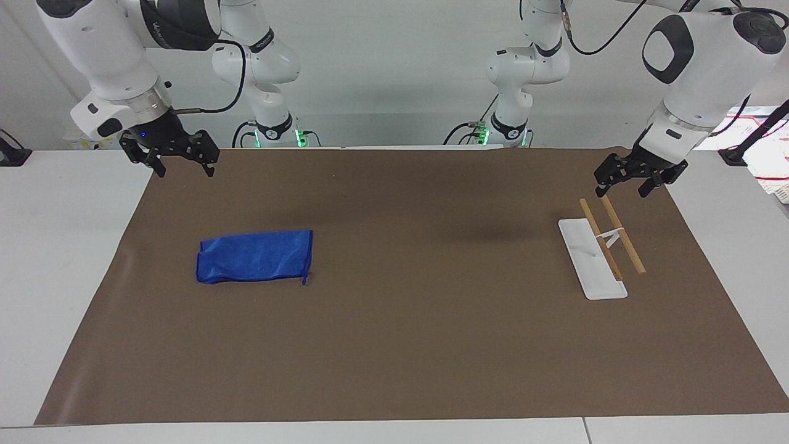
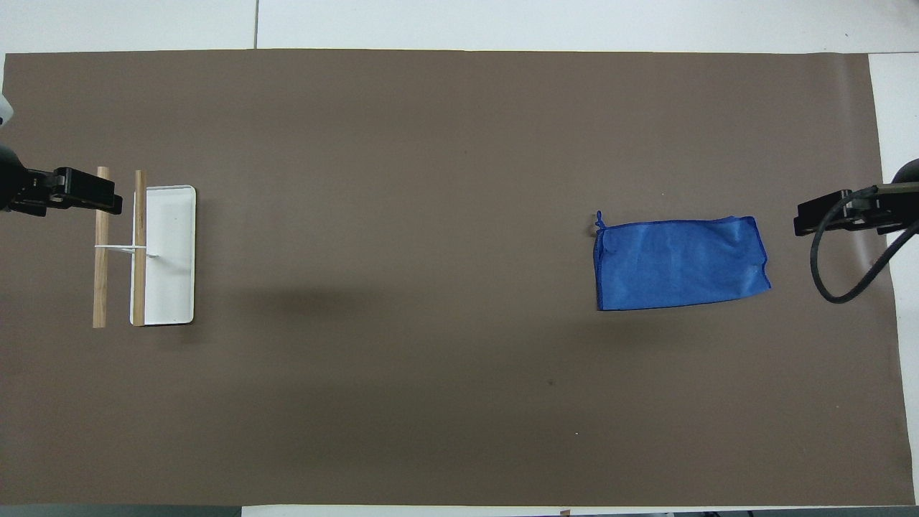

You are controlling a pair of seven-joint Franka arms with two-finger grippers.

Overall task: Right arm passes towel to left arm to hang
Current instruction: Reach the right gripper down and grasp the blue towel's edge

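Observation:
The blue towel lies flat and folded on the brown mat, toward the right arm's end; its small loop sticks out at one corner. It also shows in the overhead view. My right gripper, with a blue wrist light, is open and empty. It hangs in the air over the mat's edge at the right arm's end, apart from the towel; it also shows in the overhead view. My left gripper is open and empty, raised over the rack's wooden bars, and shows in the overhead view too.
A small rack with a white base and two wooden bars stands on the mat toward the left arm's end; it also shows in the overhead view. The brown mat covers most of the white table.

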